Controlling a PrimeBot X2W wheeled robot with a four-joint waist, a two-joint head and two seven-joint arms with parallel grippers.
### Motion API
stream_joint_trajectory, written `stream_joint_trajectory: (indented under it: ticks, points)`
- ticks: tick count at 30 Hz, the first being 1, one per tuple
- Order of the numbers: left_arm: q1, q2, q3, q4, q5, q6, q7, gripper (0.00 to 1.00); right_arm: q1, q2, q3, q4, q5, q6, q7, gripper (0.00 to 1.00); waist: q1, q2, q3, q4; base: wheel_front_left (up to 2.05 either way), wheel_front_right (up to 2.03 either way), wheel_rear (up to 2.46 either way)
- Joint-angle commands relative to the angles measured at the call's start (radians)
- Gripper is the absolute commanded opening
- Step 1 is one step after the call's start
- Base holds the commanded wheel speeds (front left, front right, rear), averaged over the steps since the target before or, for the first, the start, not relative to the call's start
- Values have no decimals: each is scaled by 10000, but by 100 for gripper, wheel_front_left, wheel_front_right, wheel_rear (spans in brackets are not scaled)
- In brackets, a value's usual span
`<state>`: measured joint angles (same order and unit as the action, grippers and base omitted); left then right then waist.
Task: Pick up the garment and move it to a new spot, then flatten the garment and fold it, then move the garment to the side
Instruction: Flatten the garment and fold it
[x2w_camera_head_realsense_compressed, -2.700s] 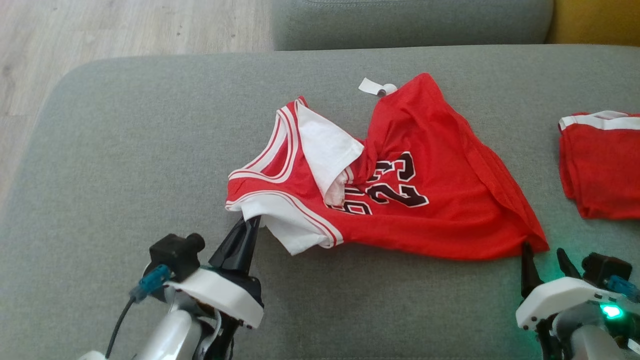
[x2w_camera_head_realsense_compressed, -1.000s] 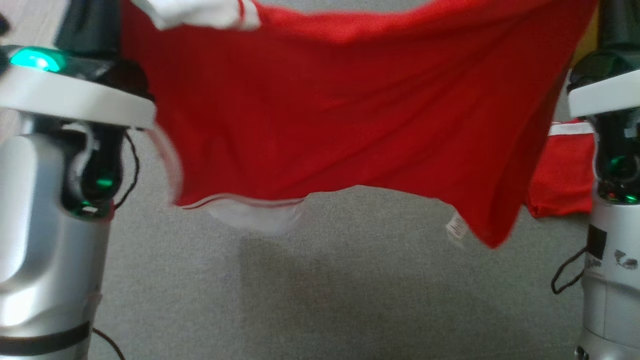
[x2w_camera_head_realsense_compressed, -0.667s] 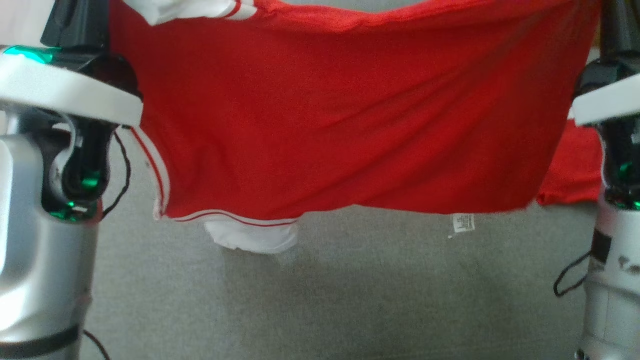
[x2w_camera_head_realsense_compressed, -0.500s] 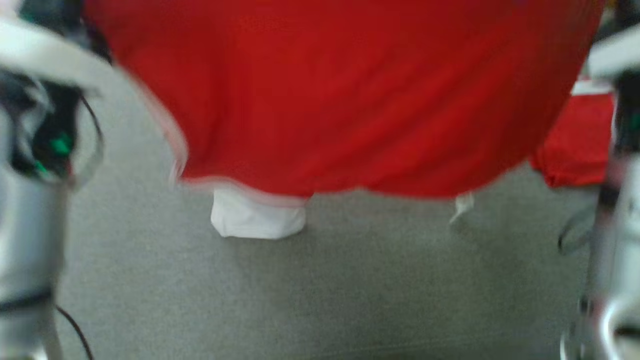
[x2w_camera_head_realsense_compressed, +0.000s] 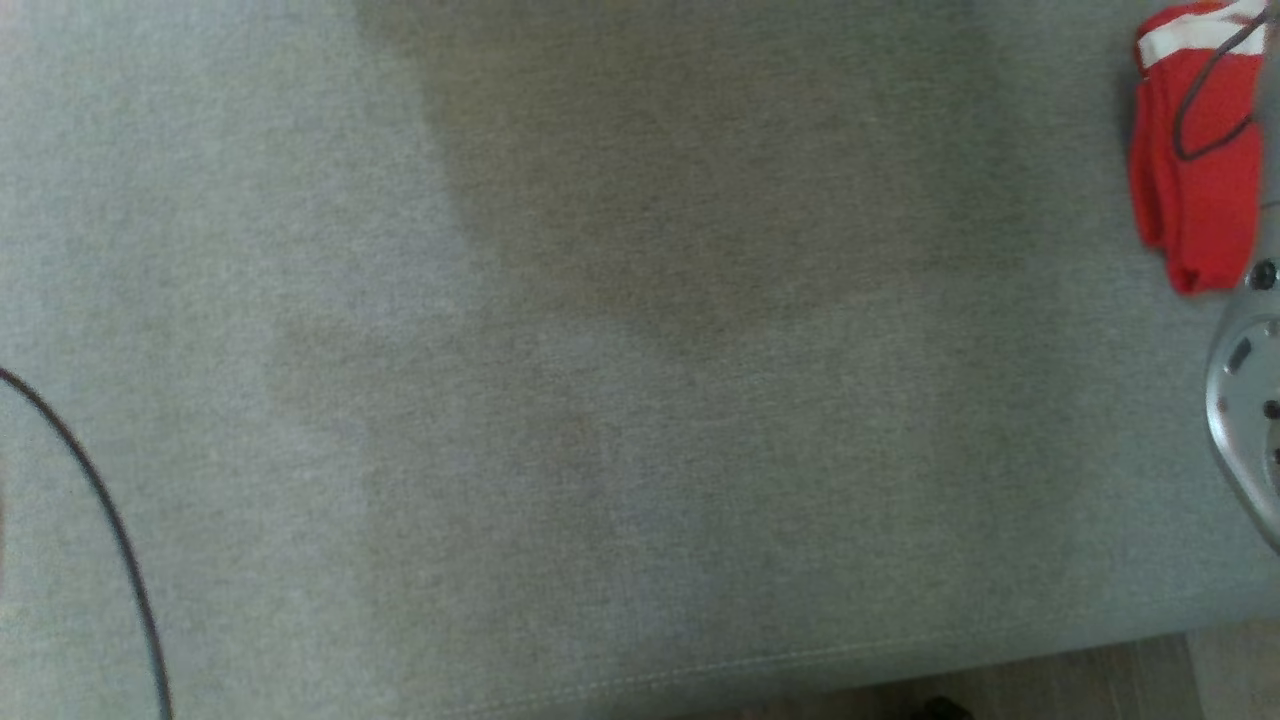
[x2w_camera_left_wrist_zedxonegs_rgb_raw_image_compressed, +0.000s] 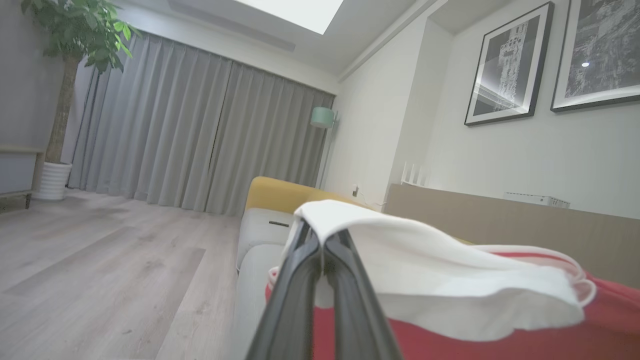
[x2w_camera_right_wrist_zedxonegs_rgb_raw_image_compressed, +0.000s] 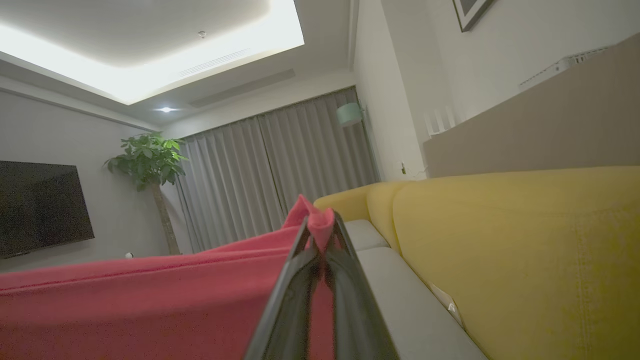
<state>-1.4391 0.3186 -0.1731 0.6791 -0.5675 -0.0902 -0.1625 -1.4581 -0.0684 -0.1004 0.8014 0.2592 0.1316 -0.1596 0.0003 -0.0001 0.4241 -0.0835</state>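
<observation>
Gripping the red-and-white fabric jersey (x2w_camera_left_wrist_zedxonegs_rgb_raw_image_compressed: 500, 345), your left hand (x2w_camera_left_wrist_zedxonegs_rgb_raw_image_compressed: 320, 242) is clamped on its white trim, your right hand (x2w_camera_right_wrist_zedxonegs_rgb_raw_image_compressed: 320, 235) on a red corner.

A big grey cushion (x2w_camera_head_realsense_compressed: 300, 200) had a dark shadow (x2w_camera_head_realsense_compressed: 700, 200) on it. A red cloth (x2w_camera_head_realsense_compressed: 1200, 220) with a white stripe lay at the top right. A black wire (x2w_camera_head_realsense_compressed: 112, 525) curved on the left.
</observation>
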Motion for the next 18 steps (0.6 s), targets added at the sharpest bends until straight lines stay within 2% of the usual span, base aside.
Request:
stream_joint_trajectory:
  ticks: [1, 7, 12, 15, 18]
  points:
    - [-345, 391, 220, -87, 17, -54, -170, 0, -298, -21, -14, -90, 128, -9, -259, 0, -3, 1, 90, 82, 0, 0, 0]
    - [487, -116, -261, 1178, -163, -338, -781, 0, 456, -191, -225, 1740, 803, -9, -863, 0, -3, 1, 118, 345, 0, 0, 0]
    - [2299, -508, -512, 1704, -735, -396, -939, 0, 1776, -325, 420, 2950, 1021, -9, -819, 0, -3, 1, -91, 553, 0, 0, 0]
    - [3662, -631, -953, 1506, -998, -400, -973, 0, 2643, -541, 681, 3540, 1229, -9, -467, 0, -3, 1, -411, 625, 0, 0, 0]
    - [5368, -406, -1441, 857, -1306, -402, -987, 0, 3757, -757, 1413, 3818, 1381, -9, 151, 0, -3, 1, -875, 685, 0, 0, 0]
